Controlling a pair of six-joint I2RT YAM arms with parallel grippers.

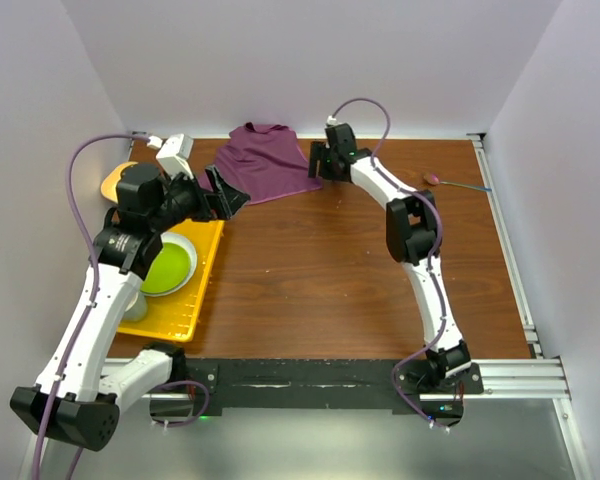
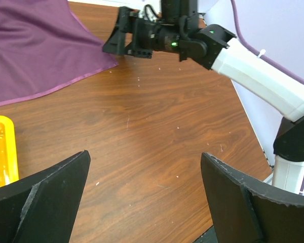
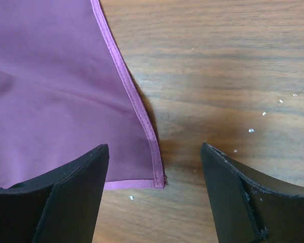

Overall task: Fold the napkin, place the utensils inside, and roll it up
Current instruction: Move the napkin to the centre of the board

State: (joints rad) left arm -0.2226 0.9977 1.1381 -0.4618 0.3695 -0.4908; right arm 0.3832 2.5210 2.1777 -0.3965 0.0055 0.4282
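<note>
Along the far surface edge, my right tool (image 1: 317,160) gapes empty over the napkin (image 1: 265,160) corner, left tool (image 1: 228,196) wide open near the tray (image 1: 206,290).

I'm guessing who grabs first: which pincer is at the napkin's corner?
The right pincer: it straddles the napkin corner, while the left pincer hangs over bare table.

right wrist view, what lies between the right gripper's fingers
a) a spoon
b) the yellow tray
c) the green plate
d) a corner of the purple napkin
d, since the hemmed corner of the napkin lies flat on the table in the gap of the right gripper, whose jaws stand open and are not closed on it.
</note>
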